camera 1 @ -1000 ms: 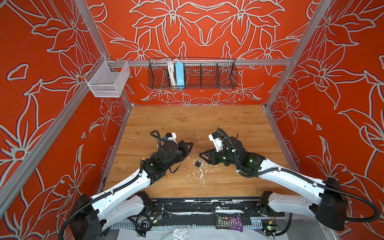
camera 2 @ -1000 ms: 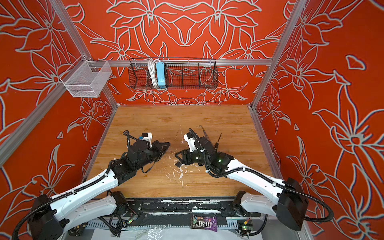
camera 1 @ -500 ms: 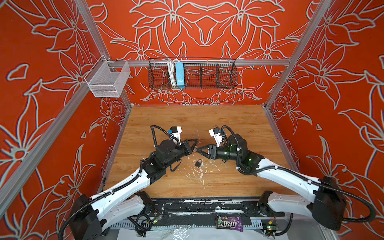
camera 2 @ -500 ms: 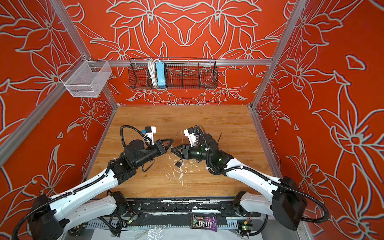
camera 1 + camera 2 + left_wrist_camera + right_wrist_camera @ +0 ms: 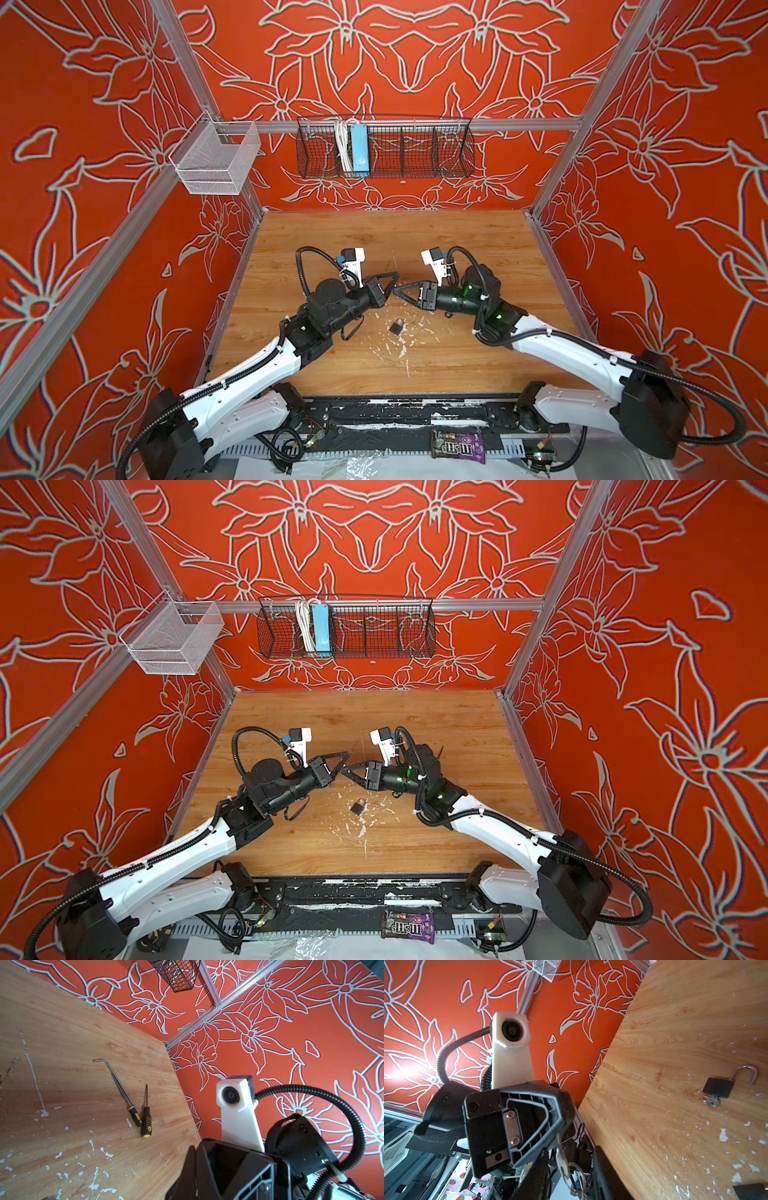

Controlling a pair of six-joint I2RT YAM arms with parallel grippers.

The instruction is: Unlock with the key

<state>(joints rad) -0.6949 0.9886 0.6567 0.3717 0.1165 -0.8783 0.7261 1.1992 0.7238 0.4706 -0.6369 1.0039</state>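
A small dark padlock (image 5: pixel 397 327) (image 5: pixel 358 806) lies on the wooden table with its shackle swung open; the right wrist view shows this padlock (image 5: pixel 718 1087) with a key (image 5: pixel 712 1102) in its base. Above and behind it the two grippers meet tip to tip. My left gripper (image 5: pixel 394 277) (image 5: pixel 346 756) is shut on a silver key (image 5: pixel 561 1157) that hangs from its tip with a ring (image 5: pixel 579 1174). My right gripper (image 5: pixel 397 289) (image 5: pixel 570 1153) is open, one finger on each side of that key, gaps showing. The left wrist view hides the key.
A hex key (image 5: pixel 116 1082) and a yellow-and-black screwdriver (image 5: pixel 146 1113) lie on the table behind the right arm. A black wire basket (image 5: pixel 384 151) and a white mesh basket (image 5: pixel 214 160) hang on the walls. A candy packet (image 5: pixel 457 446) lies at the front rail.
Both grippers have lifted away from the padlock and swung towards each other until their tips meet. The right jaws have narrowed around the key that the left gripper holds.
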